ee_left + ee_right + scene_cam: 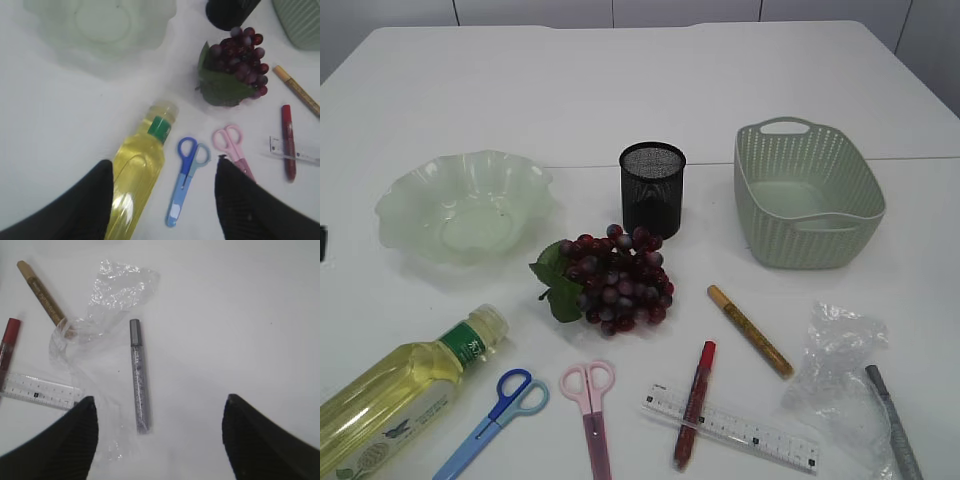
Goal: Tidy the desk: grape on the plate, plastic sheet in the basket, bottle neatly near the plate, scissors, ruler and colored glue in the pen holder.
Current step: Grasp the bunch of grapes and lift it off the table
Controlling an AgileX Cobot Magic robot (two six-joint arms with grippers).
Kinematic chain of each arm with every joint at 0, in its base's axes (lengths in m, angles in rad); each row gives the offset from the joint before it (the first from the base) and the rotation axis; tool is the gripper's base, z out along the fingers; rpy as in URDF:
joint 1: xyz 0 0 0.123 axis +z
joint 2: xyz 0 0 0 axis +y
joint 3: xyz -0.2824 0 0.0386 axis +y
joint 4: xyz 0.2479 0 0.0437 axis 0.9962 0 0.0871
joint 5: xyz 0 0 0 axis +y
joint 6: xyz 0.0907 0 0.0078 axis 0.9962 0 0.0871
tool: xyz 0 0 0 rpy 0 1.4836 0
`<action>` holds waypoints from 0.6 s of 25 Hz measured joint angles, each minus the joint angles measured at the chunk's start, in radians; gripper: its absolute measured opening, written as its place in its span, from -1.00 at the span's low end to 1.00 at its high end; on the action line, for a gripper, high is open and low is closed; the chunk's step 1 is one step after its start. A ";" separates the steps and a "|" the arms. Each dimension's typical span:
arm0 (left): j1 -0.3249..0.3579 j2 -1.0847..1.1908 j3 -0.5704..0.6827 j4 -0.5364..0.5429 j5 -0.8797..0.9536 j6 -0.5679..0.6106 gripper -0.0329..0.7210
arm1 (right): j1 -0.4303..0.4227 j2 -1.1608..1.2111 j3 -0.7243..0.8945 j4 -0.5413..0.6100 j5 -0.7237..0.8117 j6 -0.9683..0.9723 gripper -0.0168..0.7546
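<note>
The left tool (162, 200) hangs with its jaws spread wide and empty above the bottle (137, 175), which lies on its side on the tabletop (620, 90) with the blue scissors (185, 175) just beside it and the pink scissors (232, 147) a little further right. The right tool (160, 440) is likewise wide and holds nothing; below it lie the silver glue pen (138, 377) and the crumpled plastic sheet (107, 300), whose edge touches the gold glue pen (42, 292). The red glue pen (694, 403) rests across the ruler (730, 428). Further out, the grape bunch (615, 280) sits on the tabletop between the plate (465, 205) and the pen holder (652, 188), touching neither that I can tell. The plate, pen holder and basket (807, 190) all look empty, so by my judgement nothing is done yet: every item still waits to be moved.
</note>
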 joint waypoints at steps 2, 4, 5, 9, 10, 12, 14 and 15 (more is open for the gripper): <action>-0.033 0.122 -0.081 -0.002 0.000 0.000 0.33 | 0.000 0.010 0.000 -0.002 -0.009 0.000 0.51; -0.073 0.245 -0.169 -0.002 0.013 0.000 0.33 | 0.000 0.021 0.000 -0.002 -0.013 0.000 0.51; -0.092 0.308 -0.217 0.004 0.018 0.000 0.33 | 0.000 0.023 0.000 -0.002 -0.013 0.000 0.51; -0.174 0.529 -0.407 0.047 0.049 0.000 0.33 | 0.000 0.029 0.000 -0.003 -0.018 0.000 0.51; -0.182 0.575 -0.458 0.052 0.070 0.000 0.33 | 0.000 0.029 0.000 -0.003 -0.020 0.000 0.51; -0.192 0.684 -0.549 0.056 0.121 0.002 0.33 | 0.000 0.029 0.000 -0.003 -0.022 0.000 0.51; -0.194 0.773 -0.636 0.058 0.160 0.002 0.33 | 0.000 0.029 0.000 -0.003 -0.022 -0.002 0.51; -0.194 0.815 -0.669 0.058 0.167 0.002 0.33 | 0.000 0.029 0.000 -0.003 -0.022 -0.002 0.51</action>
